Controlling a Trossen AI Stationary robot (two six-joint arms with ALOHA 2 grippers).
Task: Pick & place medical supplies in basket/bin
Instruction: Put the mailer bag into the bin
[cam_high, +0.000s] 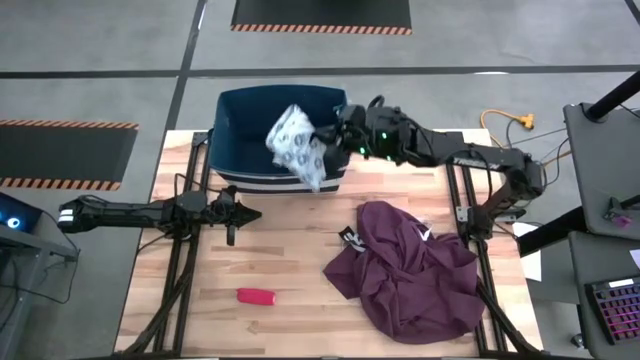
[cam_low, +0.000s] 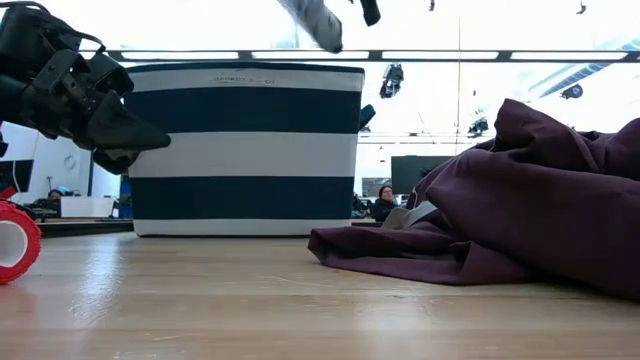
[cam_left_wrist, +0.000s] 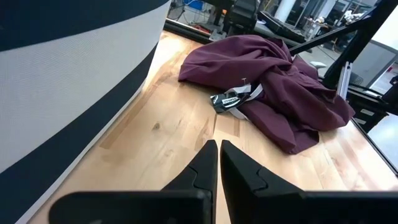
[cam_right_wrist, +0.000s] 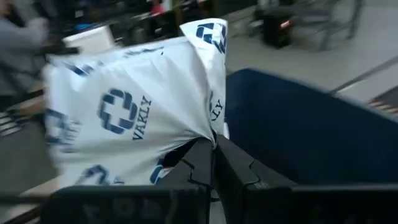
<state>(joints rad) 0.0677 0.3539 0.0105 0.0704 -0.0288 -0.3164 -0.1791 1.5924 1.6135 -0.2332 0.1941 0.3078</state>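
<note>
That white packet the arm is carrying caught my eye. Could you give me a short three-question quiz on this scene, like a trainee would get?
1. True or false: the right end effector is shut on the packet.
2. Where does the packet hang? A) over the bin B) over the maroon cloth C) on the table
3. Fill in: the red piece lies on the ____.

Key: 1 true; 2 A; 3 table.

The left end effector waits, shut, beside the bin.

The wooden table carries the dark-blue bin with its white stripe at twelve o'clock, a crumpled maroon cloth at about four o'clock, and a small red piece near seven o'clock.
</note>
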